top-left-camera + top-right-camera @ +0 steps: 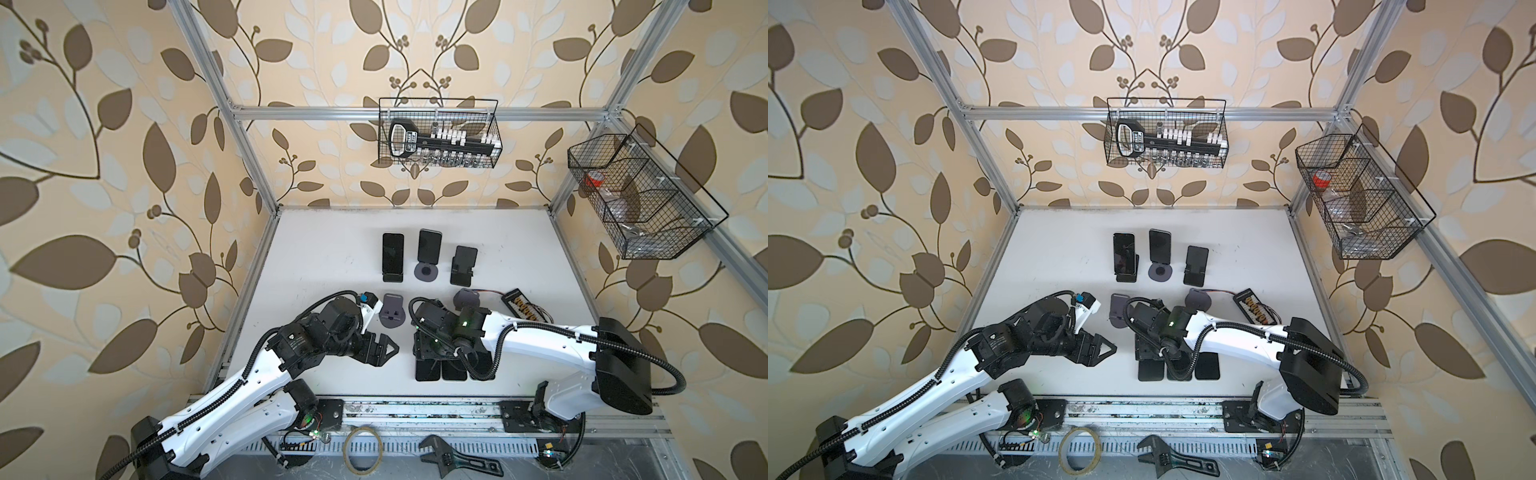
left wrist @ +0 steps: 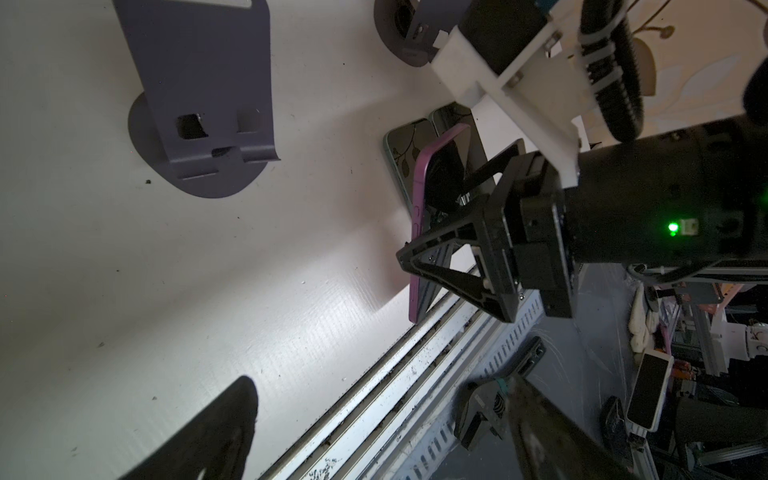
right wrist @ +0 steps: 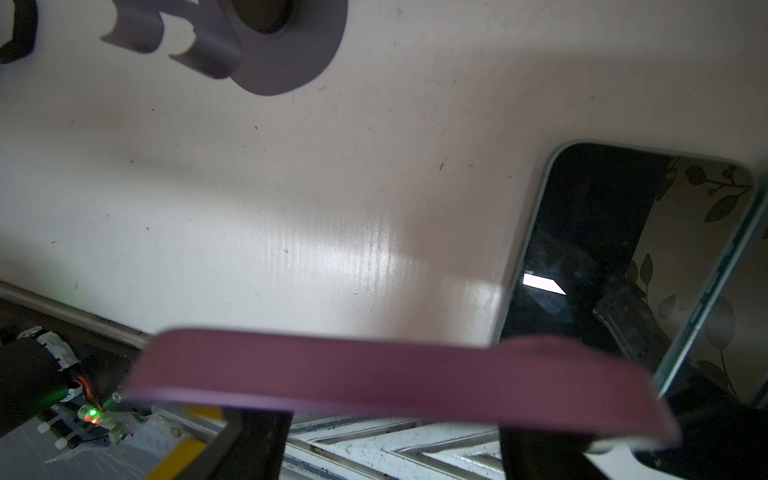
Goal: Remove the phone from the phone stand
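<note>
Found purple-edged phone (image 2: 417, 199) pinched in right gripper (image 2: 428, 239), jaws pressed against it, clear of every stand. Located it near middle of front edge of table (image 1: 332, 257), tilted up on edge over flat phones (image 1: 428, 371) lying side by side there. Cannot confirm contact between its lower end and the surface; too dark there to judge. Saw teal-rimmed flat phone (image 3: 623, 249) just beside the held one. Noted left gripper (image 1: 386, 352) spread wide, holding nothing, just left of the flat phones. Logged empty grey stand (image 1: 393, 318) mid-surface, near left gripper, and round-based stand (image 1: 465, 297) partly hidden behind right arm (image 1: 540, 332). Counted three phones on stands (image 1: 429, 249) in a row toward back edge.
</note>
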`<move>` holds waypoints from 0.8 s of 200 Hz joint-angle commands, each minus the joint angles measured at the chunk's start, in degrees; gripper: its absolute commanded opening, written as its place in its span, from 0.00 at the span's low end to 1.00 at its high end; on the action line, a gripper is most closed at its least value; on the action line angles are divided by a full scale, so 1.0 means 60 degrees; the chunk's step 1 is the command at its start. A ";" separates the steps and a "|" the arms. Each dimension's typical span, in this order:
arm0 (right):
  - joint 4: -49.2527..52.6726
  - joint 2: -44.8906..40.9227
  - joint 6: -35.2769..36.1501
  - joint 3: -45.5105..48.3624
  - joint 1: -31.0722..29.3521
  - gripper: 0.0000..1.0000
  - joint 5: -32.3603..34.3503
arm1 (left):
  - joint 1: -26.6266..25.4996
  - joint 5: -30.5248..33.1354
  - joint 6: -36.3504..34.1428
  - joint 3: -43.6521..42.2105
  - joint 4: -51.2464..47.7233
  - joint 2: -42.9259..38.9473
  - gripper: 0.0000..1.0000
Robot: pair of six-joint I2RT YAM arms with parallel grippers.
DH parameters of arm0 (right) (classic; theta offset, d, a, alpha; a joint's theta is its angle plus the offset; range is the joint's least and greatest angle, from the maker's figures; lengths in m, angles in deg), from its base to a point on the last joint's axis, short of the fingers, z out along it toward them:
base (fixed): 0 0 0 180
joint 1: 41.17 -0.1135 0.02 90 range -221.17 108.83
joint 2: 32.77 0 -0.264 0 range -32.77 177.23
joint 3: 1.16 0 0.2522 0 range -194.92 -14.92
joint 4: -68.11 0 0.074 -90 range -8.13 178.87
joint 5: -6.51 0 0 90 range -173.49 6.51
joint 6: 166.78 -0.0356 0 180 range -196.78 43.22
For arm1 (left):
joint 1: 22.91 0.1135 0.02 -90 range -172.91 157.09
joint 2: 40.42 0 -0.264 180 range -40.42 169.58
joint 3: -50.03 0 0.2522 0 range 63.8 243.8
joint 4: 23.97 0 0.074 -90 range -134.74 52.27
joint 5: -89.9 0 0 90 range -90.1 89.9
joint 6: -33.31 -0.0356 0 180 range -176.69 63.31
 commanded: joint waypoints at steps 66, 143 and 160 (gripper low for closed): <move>-0.0143 0.0347 -0.0021 0.0179 -0.0064 0.67 -0.0129 | -0.0081 0.0014 -0.0162 -0.0062 0.0189 -0.0023 0.94; -0.0315 0.0564 -0.0058 0.0107 -0.0067 0.67 -0.0212 | -0.0080 0.0017 -0.0158 -0.0085 0.0210 0.0008 0.94; -0.0301 0.0623 -0.0017 0.0079 -0.0060 0.67 -0.0227 | -0.0081 0.0010 -0.0158 -0.0084 0.0188 0.0020 0.94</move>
